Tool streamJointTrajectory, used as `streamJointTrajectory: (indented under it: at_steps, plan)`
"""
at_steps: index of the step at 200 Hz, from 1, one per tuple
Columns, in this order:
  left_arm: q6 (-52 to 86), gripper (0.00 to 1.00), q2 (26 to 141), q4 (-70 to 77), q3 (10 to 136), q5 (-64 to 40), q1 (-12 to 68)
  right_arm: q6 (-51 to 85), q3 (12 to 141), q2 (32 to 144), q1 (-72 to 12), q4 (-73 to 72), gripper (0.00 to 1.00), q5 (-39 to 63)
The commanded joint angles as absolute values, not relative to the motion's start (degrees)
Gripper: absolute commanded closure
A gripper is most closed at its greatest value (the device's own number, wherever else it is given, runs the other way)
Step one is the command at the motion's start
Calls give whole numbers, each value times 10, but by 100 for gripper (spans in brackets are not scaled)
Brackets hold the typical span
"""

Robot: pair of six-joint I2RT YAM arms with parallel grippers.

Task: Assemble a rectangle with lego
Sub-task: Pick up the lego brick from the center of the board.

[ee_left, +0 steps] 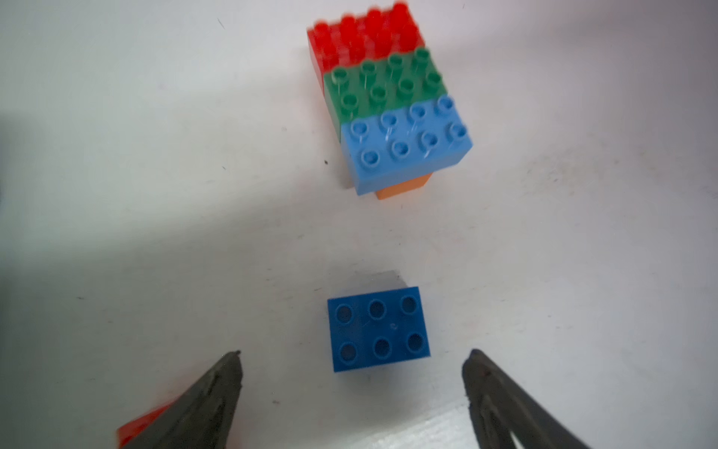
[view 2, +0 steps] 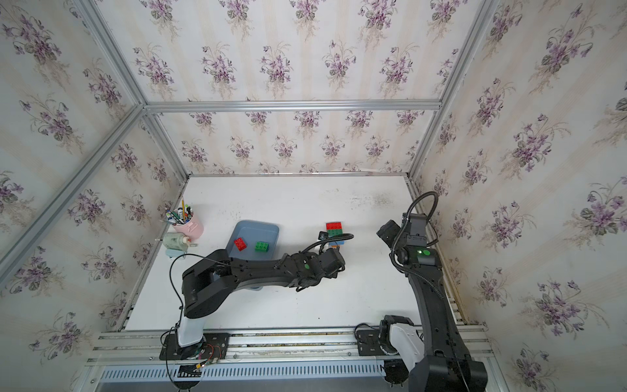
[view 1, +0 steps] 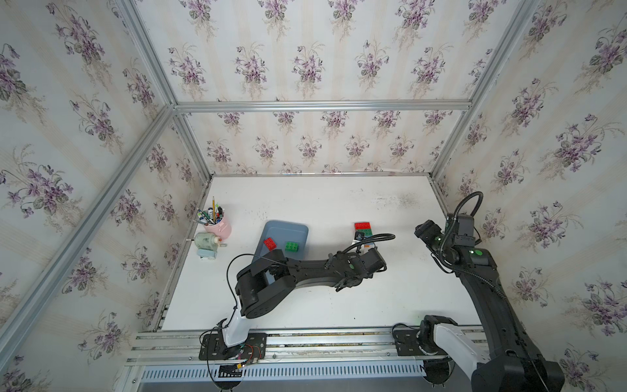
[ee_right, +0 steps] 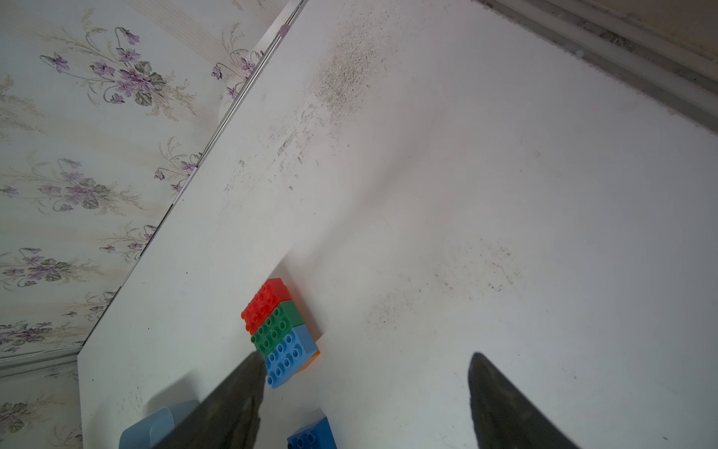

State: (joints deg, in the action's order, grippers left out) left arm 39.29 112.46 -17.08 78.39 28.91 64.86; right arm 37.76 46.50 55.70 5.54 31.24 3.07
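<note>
Setting: white worktop [view 1: 305, 203], floral-papered walls [view 1: 305, 51].
Left tool [ee_left: 354, 353]: spread wide over loose blue brick [ee_left: 379, 328].
Right tool [ee_right: 366, 355]: spread, empty.
Lego stack [ee_left: 388, 105]: nearby.

Joined block: red top brick [ee_left: 361, 35], green top brick [ee_left: 384, 83] and light-blue top brick [ee_left: 408, 144] abut in a row, studs up, over an orange brick [ee_left: 404, 186] showing beneath the light-blue end. Dark-blue brick [ee_left: 379, 330], six studs up, lies flat on the table [ee_left: 155, 194], near the block but apart. Loose red brick [view 1: 270, 243] and loose green brick [view 1: 291, 246] lie apart in the tray [view 1: 288, 228], studs up.
</note>
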Motion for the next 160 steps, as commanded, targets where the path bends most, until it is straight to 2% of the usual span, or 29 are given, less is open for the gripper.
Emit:
streamJointTrajectory:
  at_steps: [1, 24, 40, 68, 106, 134, 160]
  plan:
    - [318, 0, 1060, -201, 792, 399, 647, 355, 474, 563, 55, 324, 18, 43]
    - [223, 0, 989, -237, 803, 456, 642, 328, 472, 567, 55, 319, 20, 74]
    - [220, 0, 948, -313, 819, 450, 618, 316, 473, 580, 39, 320, 25, 90]
    - [231, 0, 859, -388, 789, 254, 509, 315, 485, 615, -68, 325, 25, 34]
    - [279, 0, 714, -410, 678, -14, 295, 316, 531, 718, -226, 356, 20, -38]
    - [253, 0, 697, -487, 684, -109, 188, 336, 532, 769, -295, 349, 18, -44]
    - [224, 0, 713, -520, 679, -183, 144, 354, 540, 813, -332, 350, 20, -20]
